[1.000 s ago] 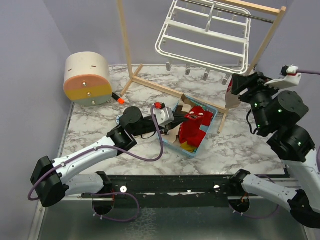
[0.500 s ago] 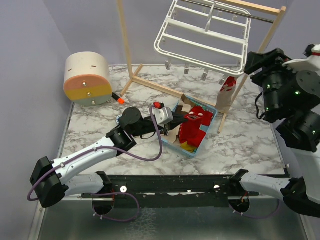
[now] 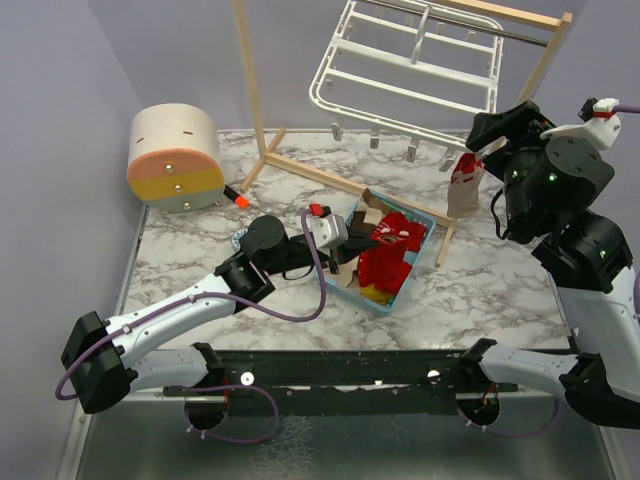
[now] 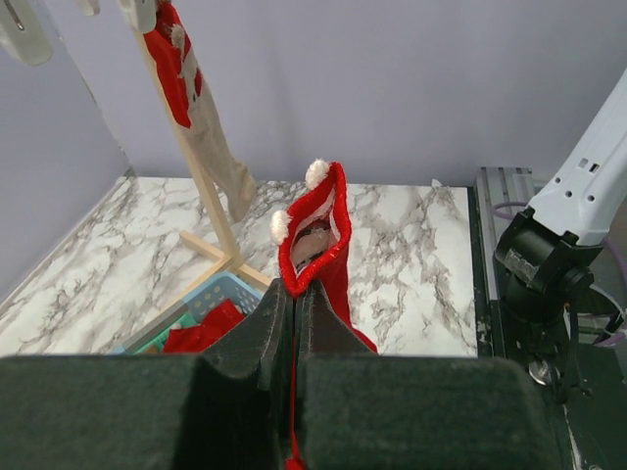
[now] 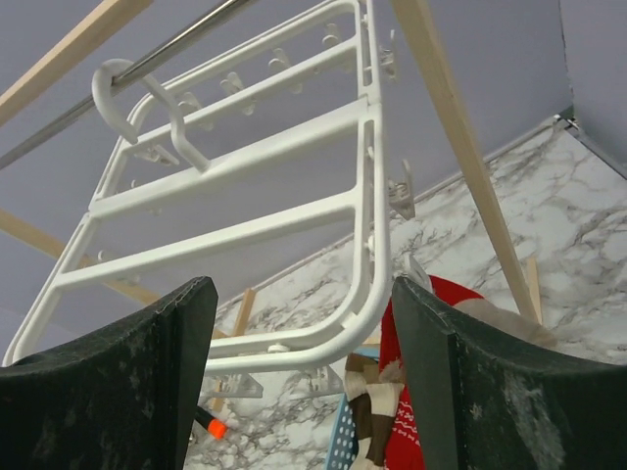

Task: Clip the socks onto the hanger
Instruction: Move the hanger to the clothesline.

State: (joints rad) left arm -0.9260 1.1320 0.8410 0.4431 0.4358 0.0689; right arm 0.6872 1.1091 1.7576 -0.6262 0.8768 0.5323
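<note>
The white hanger [image 3: 400, 92] hangs from the wooden stand's rail. A red and beige sock [image 3: 463, 185] is clipped at the hanger's near right corner. My right gripper [image 3: 487, 140] is open and empty beside that corner. In the right wrist view the hanger's corner bar [image 5: 367, 196] lies between the spread fingers, with the clipped sock [image 5: 411, 411] below. My left gripper [image 4: 294, 289] is shut on the cuff of a red sock with white pompoms [image 4: 318, 220], held over the basket [image 3: 400, 232]. More red socks [image 3: 385, 272] lie in the basket.
The light-blue basket [image 3: 428, 228] stands mid-table against the foot of the wooden stand [image 3: 255, 100]. A round beige, pink and yellow drum [image 3: 175, 160] lies at the back left, with an orange-tipped pen [image 3: 236, 197] beside it. A purple wall stands behind.
My right gripper swung away to the right from the clipped sock, then came back left to the hanger's corner. The sock stays on the clip. My left arm has barely moved.
</note>
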